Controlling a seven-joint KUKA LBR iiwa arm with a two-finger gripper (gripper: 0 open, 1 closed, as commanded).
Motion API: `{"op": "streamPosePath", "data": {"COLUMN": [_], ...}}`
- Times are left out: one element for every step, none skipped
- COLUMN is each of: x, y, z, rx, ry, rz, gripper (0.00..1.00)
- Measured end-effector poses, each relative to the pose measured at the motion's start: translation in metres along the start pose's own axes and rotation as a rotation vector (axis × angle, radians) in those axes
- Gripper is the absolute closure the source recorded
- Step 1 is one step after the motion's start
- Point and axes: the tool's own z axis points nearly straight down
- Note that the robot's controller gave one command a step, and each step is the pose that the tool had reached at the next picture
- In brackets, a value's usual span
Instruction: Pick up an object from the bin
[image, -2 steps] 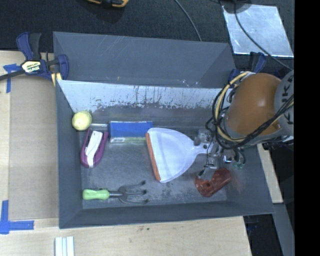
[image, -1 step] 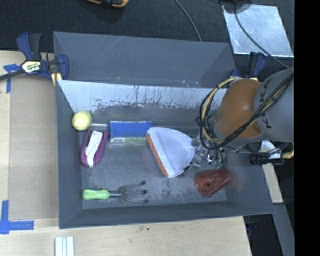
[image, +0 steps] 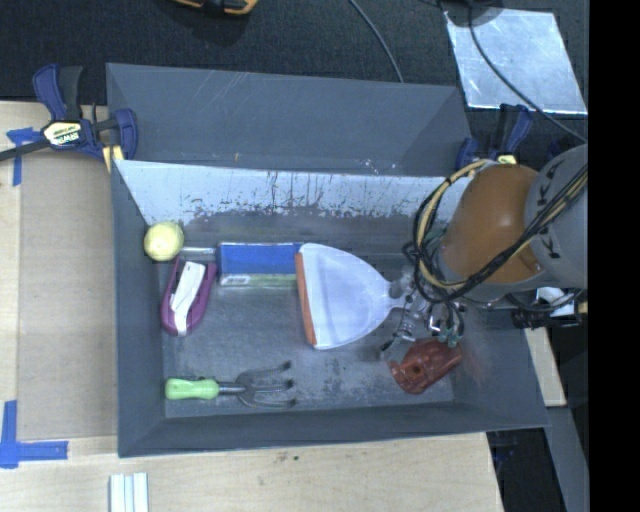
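My gripper (image: 412, 325) is low in the right part of the bin, below the orange wrist cover. It sits between a white scoop with an orange edge (image: 335, 296) on its left and a dark red lumpy object (image: 424, 366) just below it. The red object lies on the bin floor near the right front corner, very close to the gripper's lower end. I cannot tell whether they touch.
A blue box (image: 256, 260) lies left of the scoop. A purple and white item (image: 187, 296) and a yellow ball (image: 163, 241) are at the left. A green-handled small garden fork (image: 228, 387) lies along the front.
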Motion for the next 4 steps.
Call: {"op": "streamPosePath", "data": {"x": [-0.004, -0.001, 0.004, -0.002], "y": [0.02, 0.004, 0.021, 0.016], "z": [0.006, 0.006, 0.011, 0.009], "rx": [-0.002, 0.001, -0.002, -0.002], "ry": [-0.007, -0.002, -0.008, -0.01], "rz": [0.088, 0.019, 0.053, 0.035], "gripper": [0.0, 0.0, 0.0, 0.0]}}
